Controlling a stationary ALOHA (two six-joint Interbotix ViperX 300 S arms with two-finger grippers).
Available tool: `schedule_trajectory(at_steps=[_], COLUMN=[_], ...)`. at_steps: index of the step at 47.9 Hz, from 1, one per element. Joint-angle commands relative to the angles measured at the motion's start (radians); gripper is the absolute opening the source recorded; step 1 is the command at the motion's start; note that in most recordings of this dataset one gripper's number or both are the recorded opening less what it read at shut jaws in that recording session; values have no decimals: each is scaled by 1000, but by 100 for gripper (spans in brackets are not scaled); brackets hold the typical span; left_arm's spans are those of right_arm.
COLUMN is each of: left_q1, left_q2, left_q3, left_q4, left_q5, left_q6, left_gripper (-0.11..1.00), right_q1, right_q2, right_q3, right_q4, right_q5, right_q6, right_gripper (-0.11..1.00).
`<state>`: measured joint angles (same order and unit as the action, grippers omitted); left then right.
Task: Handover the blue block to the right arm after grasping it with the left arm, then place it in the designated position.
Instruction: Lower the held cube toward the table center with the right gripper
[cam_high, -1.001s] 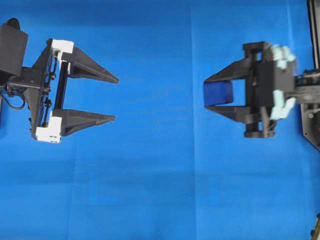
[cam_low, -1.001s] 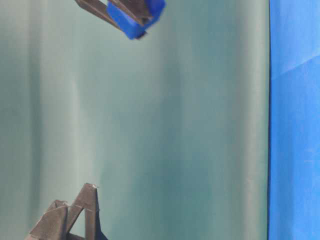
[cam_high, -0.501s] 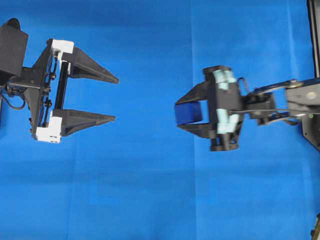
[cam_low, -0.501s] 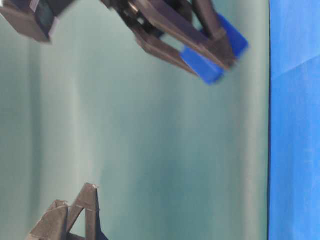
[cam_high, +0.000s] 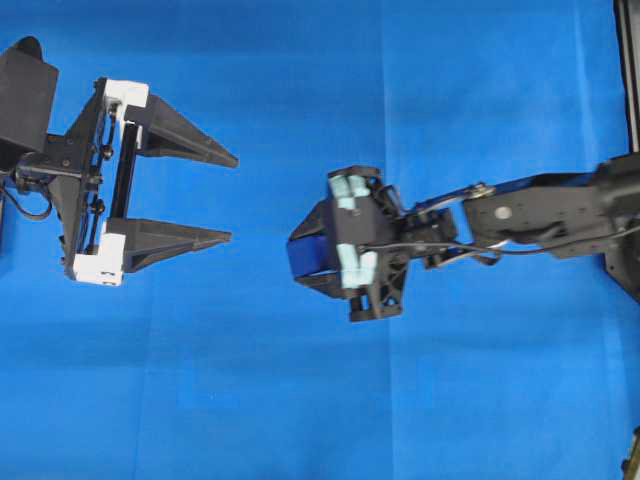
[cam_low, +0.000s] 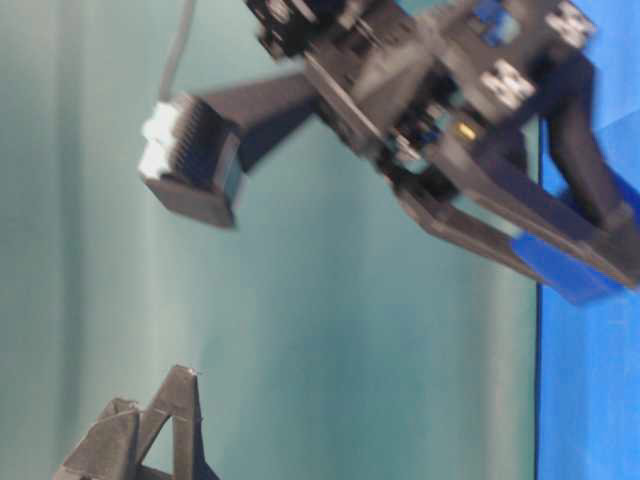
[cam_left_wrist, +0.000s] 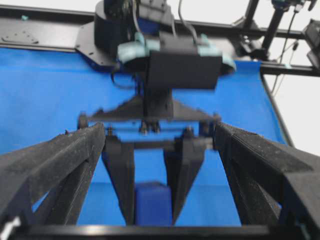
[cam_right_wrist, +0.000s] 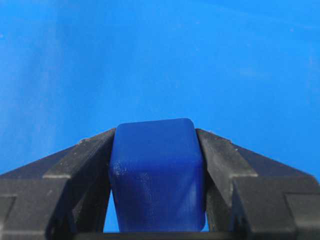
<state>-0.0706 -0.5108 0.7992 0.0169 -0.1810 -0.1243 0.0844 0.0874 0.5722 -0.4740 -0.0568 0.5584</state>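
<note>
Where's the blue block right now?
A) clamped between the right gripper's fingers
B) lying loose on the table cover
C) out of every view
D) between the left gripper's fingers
A: the right wrist view shows the blue block pinched between the right gripper's two black fingers, while the left gripper stands wide open with nothing between its fingers.

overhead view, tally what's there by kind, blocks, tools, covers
blue block: 1, clamped in the right tool
tools: 2, the left tool open and holding nothing, the right tool shut on the block
blue table cover: 1
total: 4
</note>
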Motion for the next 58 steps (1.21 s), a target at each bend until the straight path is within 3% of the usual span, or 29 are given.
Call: schedule_trajectory(at_steps=[1, 24, 58], left_q1=[-2, -2, -2], left_q2=[2, 5, 5], left_q3=[-25, -26, -26], left_q4=[0, 0, 0], left_q5=[-9, -5, -3], left_q6=[0, 0, 0], left_gripper=[93, 93, 93], right_q1=[-2, -9, -17], right_q2=[23, 221, 225], right_q3=[-49, -120, -110], right_q4=[11, 92, 91], right_q5=[-15, -137, -130], right_q6=[2, 2, 0], right_gripper=[33, 33, 33])
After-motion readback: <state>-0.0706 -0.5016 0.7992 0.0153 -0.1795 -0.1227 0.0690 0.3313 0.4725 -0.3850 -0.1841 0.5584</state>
